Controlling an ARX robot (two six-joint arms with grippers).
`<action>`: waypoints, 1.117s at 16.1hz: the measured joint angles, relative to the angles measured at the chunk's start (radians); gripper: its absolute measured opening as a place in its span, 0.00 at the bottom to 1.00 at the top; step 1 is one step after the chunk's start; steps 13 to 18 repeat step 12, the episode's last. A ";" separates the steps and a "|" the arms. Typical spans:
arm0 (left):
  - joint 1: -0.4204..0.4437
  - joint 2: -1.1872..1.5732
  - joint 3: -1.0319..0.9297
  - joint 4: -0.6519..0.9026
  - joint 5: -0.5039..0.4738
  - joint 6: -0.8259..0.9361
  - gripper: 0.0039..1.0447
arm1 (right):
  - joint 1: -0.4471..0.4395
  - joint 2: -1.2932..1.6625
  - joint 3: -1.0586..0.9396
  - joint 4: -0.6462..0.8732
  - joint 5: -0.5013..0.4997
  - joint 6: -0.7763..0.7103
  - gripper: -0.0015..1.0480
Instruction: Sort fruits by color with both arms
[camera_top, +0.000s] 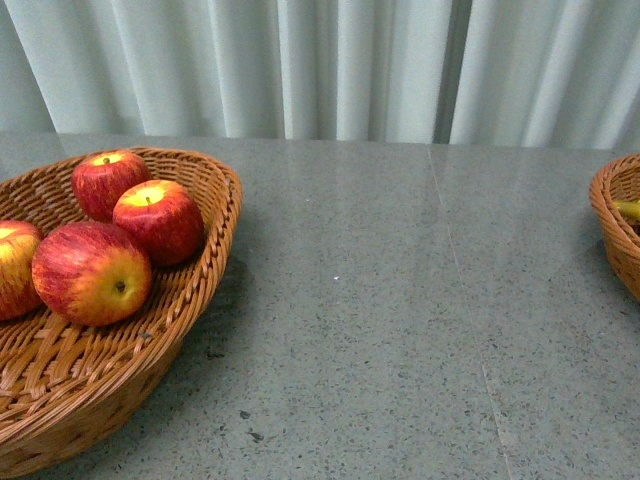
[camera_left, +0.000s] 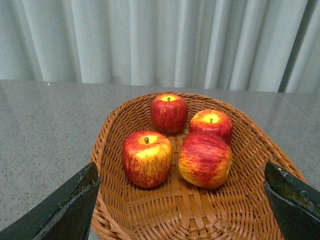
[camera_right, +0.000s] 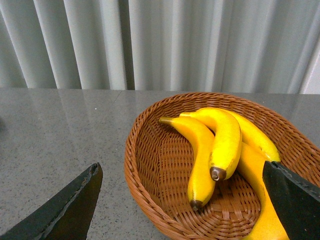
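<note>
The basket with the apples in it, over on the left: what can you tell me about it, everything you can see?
The oval woven wicker basket, orange-brown, sits on the grey speckled stone table, at its left in the front view. Its walls are low and flared, with a braided rim, and its flat base is of wider woven strips. It stands upright and looks intact. Inside rest four glossy red apples with yellow patches, clustered together. The left pincer hangs wide open near it, touching nothing.

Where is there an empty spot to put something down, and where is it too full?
The grey table is bare between the apple basket and the banana basket. The apple basket is crowded at the back with four apples; its near part is free. The bananas fill one side of theirs.
</note>
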 joint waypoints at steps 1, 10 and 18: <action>0.000 0.000 0.000 0.000 0.000 0.000 0.94 | 0.000 0.000 0.000 0.000 0.000 0.000 0.94; 0.000 0.000 0.000 0.000 0.000 0.000 0.94 | 0.000 0.000 0.000 0.000 0.000 0.000 0.94; 0.000 0.000 0.000 0.000 0.000 0.000 0.94 | 0.000 0.000 0.000 0.000 0.000 0.000 0.94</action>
